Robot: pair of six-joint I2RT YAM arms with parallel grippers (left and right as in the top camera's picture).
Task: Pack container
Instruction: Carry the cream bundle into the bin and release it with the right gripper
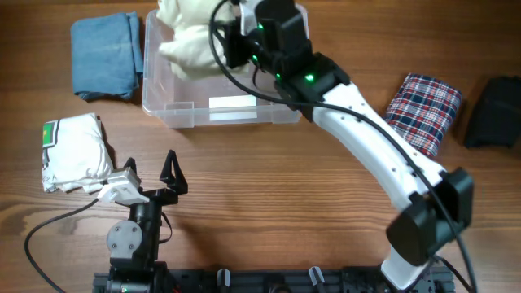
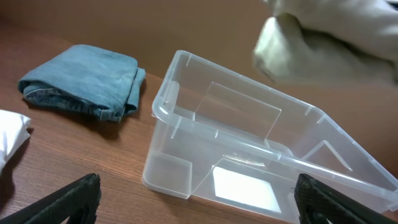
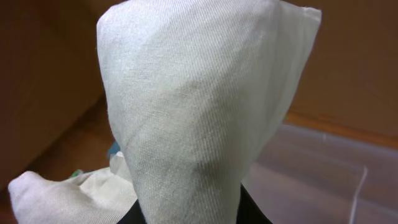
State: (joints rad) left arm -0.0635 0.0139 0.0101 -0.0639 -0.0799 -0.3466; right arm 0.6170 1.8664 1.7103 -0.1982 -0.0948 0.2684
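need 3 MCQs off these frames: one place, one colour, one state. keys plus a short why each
1. Where is the folded denim garment relative to the container?
A. inside it
B. stacked on its lid
C. on the table beside it, on the left arm's side

2. What colour is the cloth held up over the container?
A. black
B. cream
C. red

3. What state is the left tool in?
A. open, holding nothing
B. shut on the denim garment
C. shut on the container rim

Key: C, the overhead view shows it on wood beside the container. B, pale in every view. A, its fingers are spread with nothing gripped.
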